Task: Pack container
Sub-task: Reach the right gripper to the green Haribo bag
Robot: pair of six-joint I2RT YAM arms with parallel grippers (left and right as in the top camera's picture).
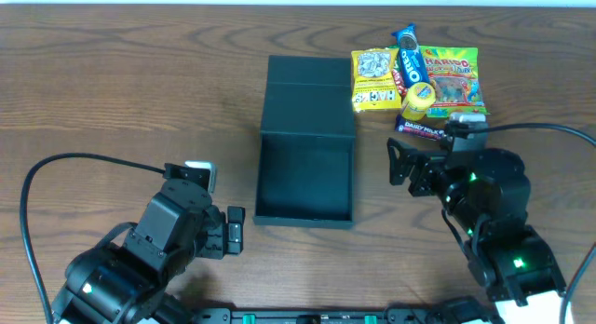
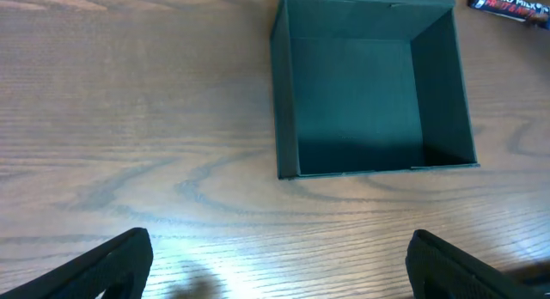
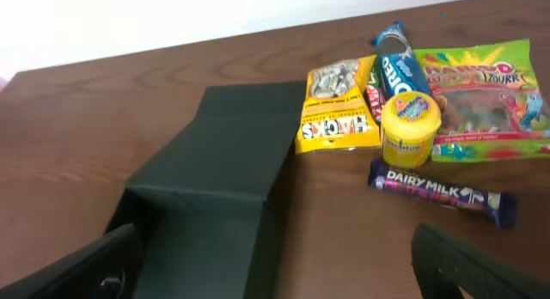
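While the left gripper [image 1: 234,228] hangs high over the near-left part of the brown wood-grain table [image 1: 112,82], its two black fingers [image 2: 116,266] stand spread wide with nothing between them, pointing right toward the box.

Just right of it, at the middle of the table, sits the dark teal-black rectangular cardboard container [image 1: 305,180]. It stands upright with its mouth facing up, and its hinged flap lid [image 1: 310,93] lies folded back flat on the far side.

Right of the lid, at the far edge, a cluster of snacks lies outside the container. A yellow foil Hacks bag [image 1: 374,79] sits just beside the lid. A blue Oreo packet [image 1: 408,56] overlaps the bag's right edge, and a small round yellow tub [image 1: 418,99] stands at the packet's near end. A green Haribo bag [image 1: 453,77] lies beyond those, rightmost. A purple Dairy Milk bar [image 1: 421,129] lies crosswise just in front of the tub.

Near that bar, on the near-right side, the right gripper [image 1: 399,164] is also spread wide and holds nothing, its fingers turned toward the container's right wall.
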